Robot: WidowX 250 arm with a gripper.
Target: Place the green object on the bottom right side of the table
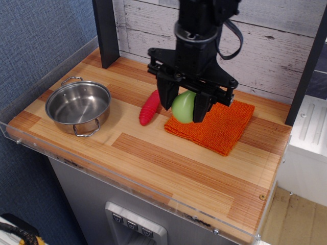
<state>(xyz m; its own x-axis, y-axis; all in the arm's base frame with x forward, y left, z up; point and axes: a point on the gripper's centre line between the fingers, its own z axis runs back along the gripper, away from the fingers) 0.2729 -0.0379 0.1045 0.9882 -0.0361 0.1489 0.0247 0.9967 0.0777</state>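
Note:
My black gripper [182, 108] is shut on the green object [183, 106], a smooth light-green pear-shaped toy. It holds the toy in the air above the left edge of the orange cloth [217, 125]. The striped wooden table [168, 163] lies below, with a clear acrylic rim along its front and left edges. The toy's top is hidden between the fingers.
A steel pot [78, 107] with two handles stands at the left. A red-handled spoon [149, 108] lies just left of the gripper, its bowl hidden behind the arm. A dark post [105, 30] stands at the back left.

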